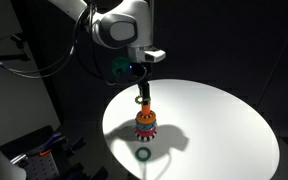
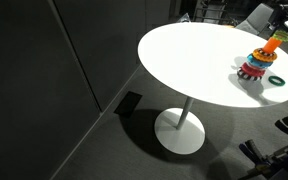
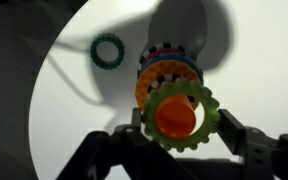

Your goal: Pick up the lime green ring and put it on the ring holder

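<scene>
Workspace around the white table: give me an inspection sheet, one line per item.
Surface: round white table on a pedestal.
Job's things: lime green ring, toothed, is just above the orange top of the ring holder.
Clutter: dark green hoop lies flat on the table, apart from the holder.
Grippers: gripper is above the holder, jaws either side of the lime ring; contact unclear.
Cables: dark cables hang beside the arm.
Surroundings: dark walls, grey floor; items on the floor too dim to name.
</scene>
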